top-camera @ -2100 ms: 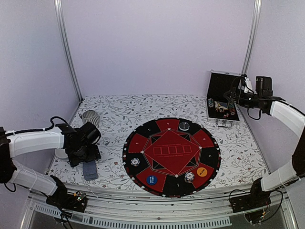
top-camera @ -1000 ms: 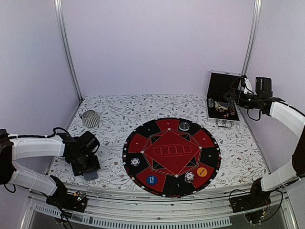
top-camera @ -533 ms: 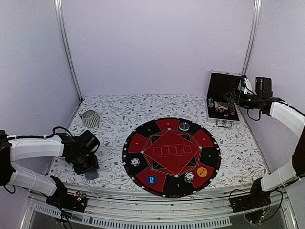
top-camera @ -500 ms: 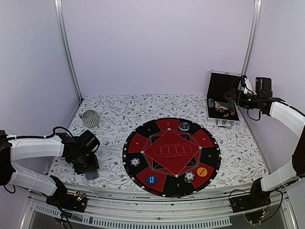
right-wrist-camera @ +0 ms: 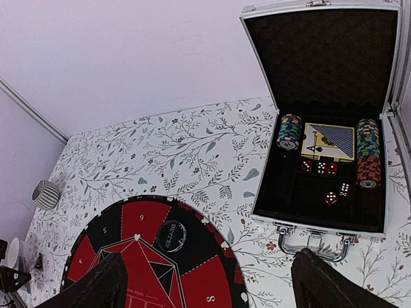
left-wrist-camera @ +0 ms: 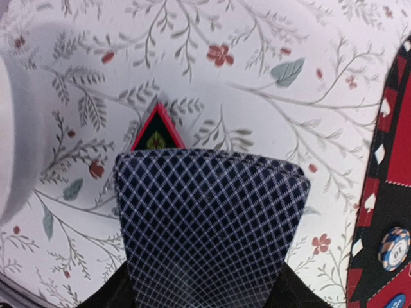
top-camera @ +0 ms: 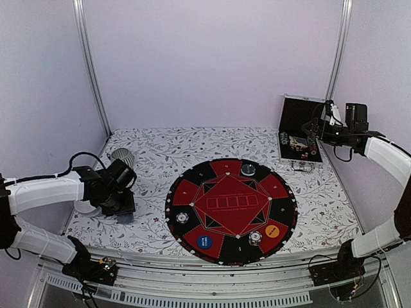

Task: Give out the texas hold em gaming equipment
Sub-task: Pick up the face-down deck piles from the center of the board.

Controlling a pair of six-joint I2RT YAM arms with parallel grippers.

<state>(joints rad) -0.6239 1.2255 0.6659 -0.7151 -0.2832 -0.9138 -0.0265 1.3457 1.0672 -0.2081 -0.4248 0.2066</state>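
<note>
one card deck [left-wrist-camera: 209,224] near mat [left-wrist-camera: 388,154] rim

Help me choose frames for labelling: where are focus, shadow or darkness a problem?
Left wrist: playing cards sharp, white object at the left edge blurred. Right wrist: case and chips crisp, own fingers dark silhouettes. Top external: evenly lit, left claw small and dark.

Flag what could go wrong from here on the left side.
1. The left hand grips the cards by one end, and their far edges look fanned; some may slide out in transit.
2. A red-and-black triangle lies on the cloth just past the cards; a low sweep could knock it.
3. A chip sits near the edge of the mat; cards dealt there could shift it.
</note>
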